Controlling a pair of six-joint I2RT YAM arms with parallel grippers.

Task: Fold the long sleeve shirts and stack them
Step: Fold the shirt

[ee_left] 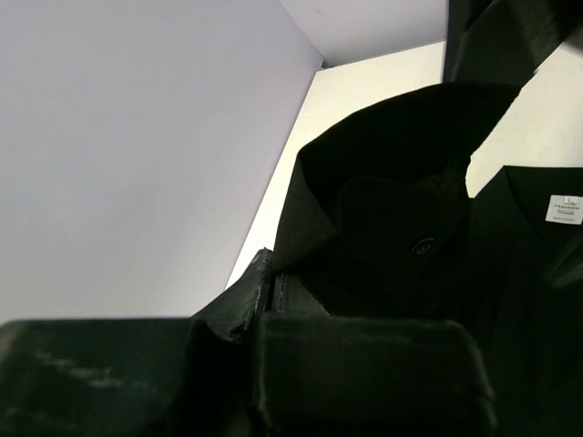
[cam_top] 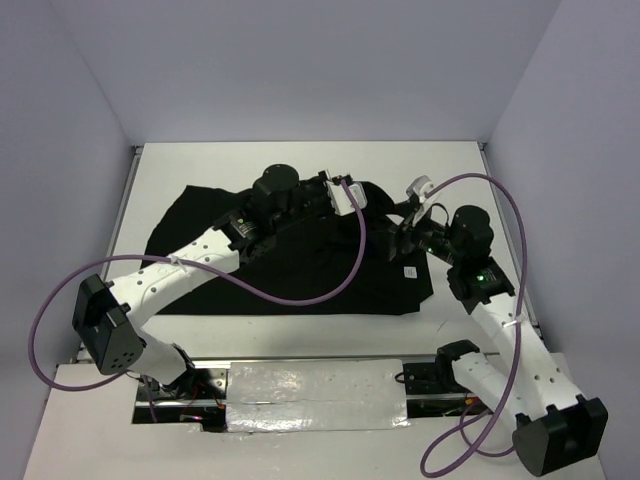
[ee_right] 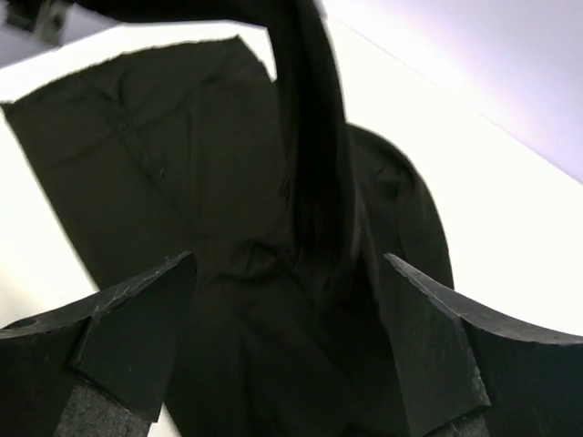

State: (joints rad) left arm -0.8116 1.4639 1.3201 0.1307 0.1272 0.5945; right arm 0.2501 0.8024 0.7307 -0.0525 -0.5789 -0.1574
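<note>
The black long sleeve shirt lies spread on the white table, its small white tag near the right hem. My left gripper is over the shirt's far edge, shut on a fold of the black fabric, which rises from the jaws. That lifted strip hangs in the right wrist view. My right gripper stands open above the shirt's right side; its fingers hold nothing.
A purple cable loops from the left arm over the shirt's front part. Grey walls close in the table on the left, back and right. A strip of silver tape runs along the near edge between the arm bases.
</note>
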